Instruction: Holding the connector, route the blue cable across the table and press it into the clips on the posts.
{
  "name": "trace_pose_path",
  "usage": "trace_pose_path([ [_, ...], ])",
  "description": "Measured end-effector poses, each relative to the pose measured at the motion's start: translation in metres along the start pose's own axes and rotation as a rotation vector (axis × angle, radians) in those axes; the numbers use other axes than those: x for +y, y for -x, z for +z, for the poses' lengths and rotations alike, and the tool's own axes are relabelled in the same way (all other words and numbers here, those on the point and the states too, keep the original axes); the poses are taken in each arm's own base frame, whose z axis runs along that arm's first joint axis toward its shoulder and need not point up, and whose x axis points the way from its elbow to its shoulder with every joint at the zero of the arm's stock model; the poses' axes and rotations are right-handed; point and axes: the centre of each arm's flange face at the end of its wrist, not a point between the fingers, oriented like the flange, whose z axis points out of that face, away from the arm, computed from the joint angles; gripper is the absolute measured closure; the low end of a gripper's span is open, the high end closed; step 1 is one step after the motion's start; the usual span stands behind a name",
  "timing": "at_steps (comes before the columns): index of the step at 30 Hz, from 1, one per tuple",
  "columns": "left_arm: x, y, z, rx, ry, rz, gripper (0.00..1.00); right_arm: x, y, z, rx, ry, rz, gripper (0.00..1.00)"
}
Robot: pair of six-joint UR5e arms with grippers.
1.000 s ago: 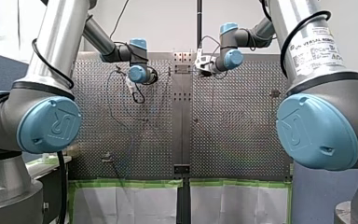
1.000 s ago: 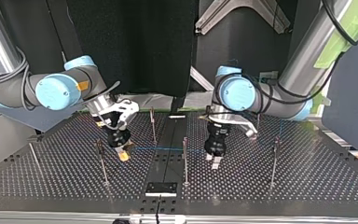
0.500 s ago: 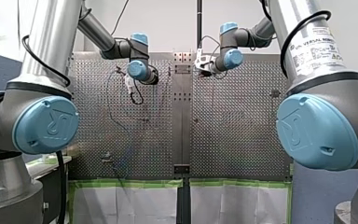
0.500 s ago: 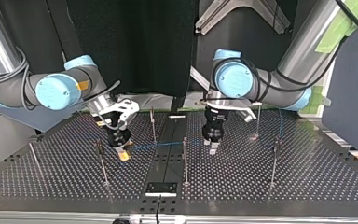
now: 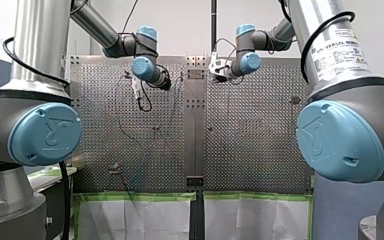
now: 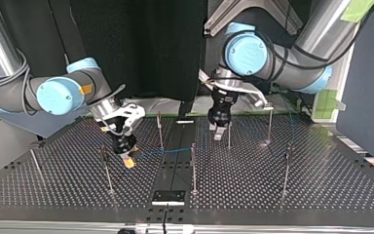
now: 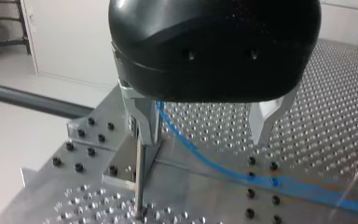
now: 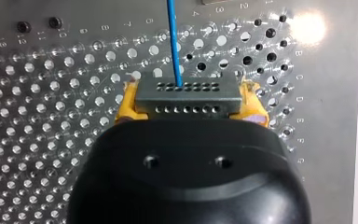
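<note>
In the right wrist view my right gripper [image 8: 189, 103] has its yellow pads shut on a grey connector [image 8: 189, 98], and the blue cable [image 8: 173, 42] leaves it straight ahead. At the top view's left, the same gripper [image 6: 129, 162] hangs low over the table. From it the cable [image 6: 165, 152] runs to a middle post [image 6: 193, 165]. My left gripper [image 6: 219, 132] hovers further back beside another post [image 6: 228, 136]. Its metal fingers [image 7: 265, 122] stand open with nothing between them. The cable [image 7: 200, 156] hangs in the air below them.
Several thin posts stand on the perforated table [image 6: 321, 185], among them one [image 6: 106, 170] near my right gripper and two [image 6: 287, 165] toward the top view's right. A black plate [image 6: 168, 196] sits at the near middle edge. Green tape [image 5: 140, 196] lines the table's near edge in the front view.
My left gripper has risen and drawn back from the cable toward the far side of the top view. My right gripper has kept its place with the connector.
</note>
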Motion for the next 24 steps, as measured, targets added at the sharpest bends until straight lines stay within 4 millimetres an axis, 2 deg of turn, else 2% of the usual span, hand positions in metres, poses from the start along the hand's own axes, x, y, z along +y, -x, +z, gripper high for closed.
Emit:
trace_pose_path([
  [8, -0.019, 0.024, -0.025, -0.057, -0.04, 0.014, 0.02, 0.004, -0.001, 0.0, 0.003, 0.008, 0.001, 1.0],
  [15, -0.048, 0.069, -0.043, -0.133, -0.086, 0.01, 0.02, 0.008, -0.001, 0.0, 0.005, 0.014, 0.001, 1.0],
  [19, -0.062, 0.074, -0.045, -0.123, -0.086, 0.032, 0.02, 0.008, -0.002, 0.0, 0.005, 0.015, 0.0, 1.0],
  [24, -0.081, 0.068, -0.041, -0.096, -0.08, 0.068, 0.02, 0.008, -0.002, 0.0, 0.005, 0.016, 0.0, 1.0],
])
